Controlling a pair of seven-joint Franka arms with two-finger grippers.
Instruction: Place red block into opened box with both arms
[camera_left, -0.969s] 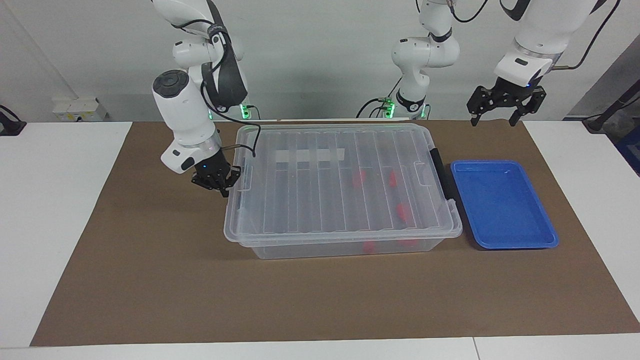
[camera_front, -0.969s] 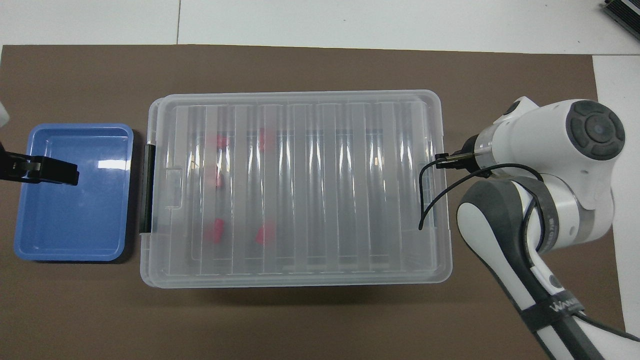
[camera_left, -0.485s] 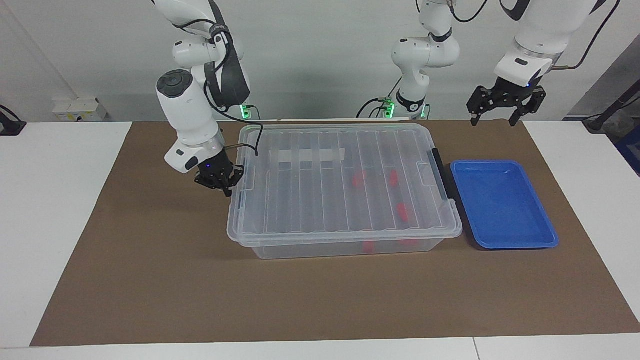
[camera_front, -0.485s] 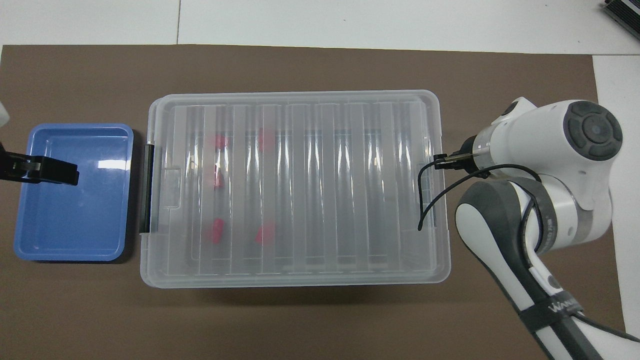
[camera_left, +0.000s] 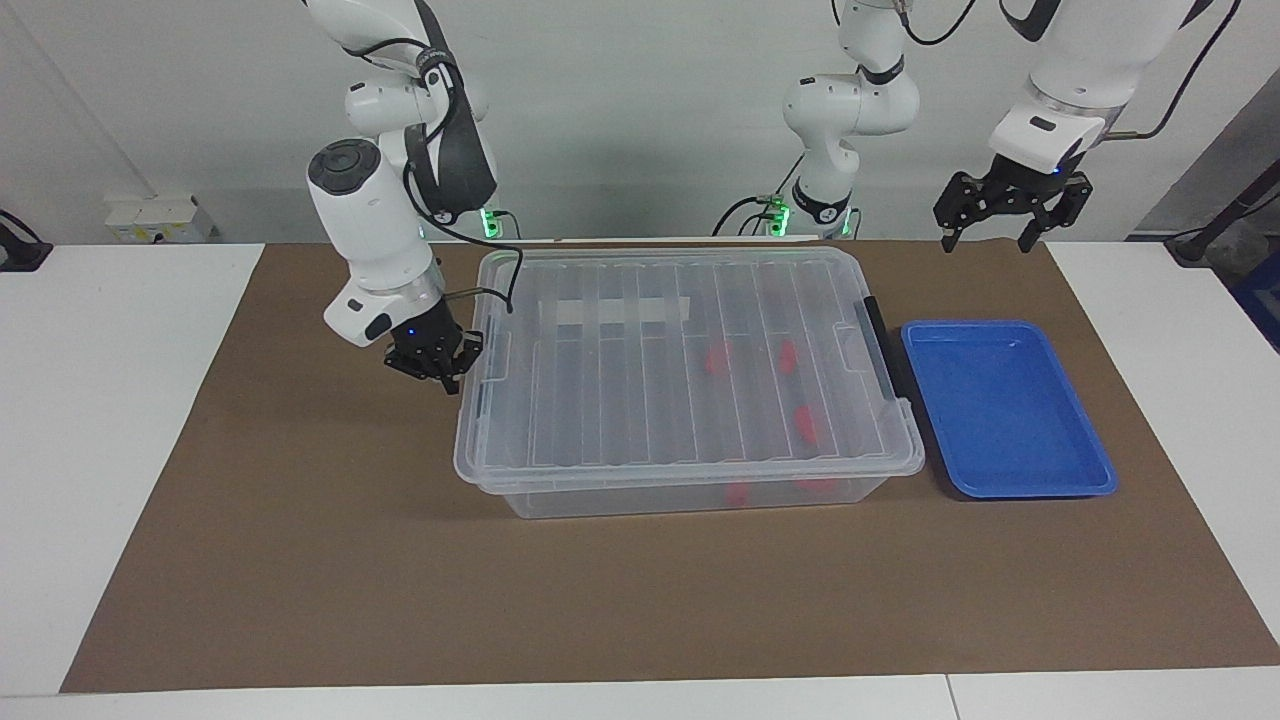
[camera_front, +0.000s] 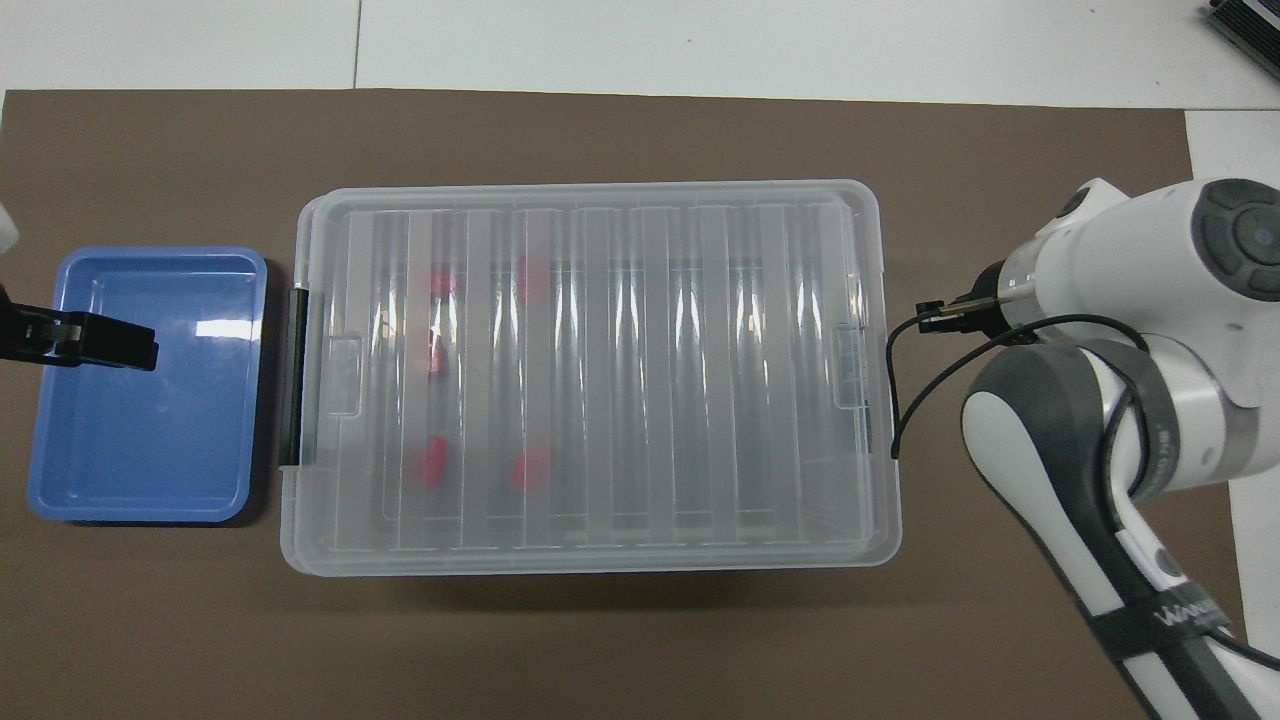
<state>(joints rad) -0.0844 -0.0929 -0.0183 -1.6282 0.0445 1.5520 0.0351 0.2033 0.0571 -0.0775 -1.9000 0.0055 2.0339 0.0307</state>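
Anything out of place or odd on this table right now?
The box is lidded, with the red blocks already inside under the lid, and the blue tray is empty. Nothing looks spilled or damaged.

You see two white arms, their links rounded and glossy, with dark grey bands at the joints. The right arm (camera_left: 375, 225) carries a round grey cap on its elbow, a loose black cable looping off its wrist, and small lettering on a black strap. Green lights glow at both bases. The left arm (camera_left: 1060, 90) has a black cable too. Both grippers are black.
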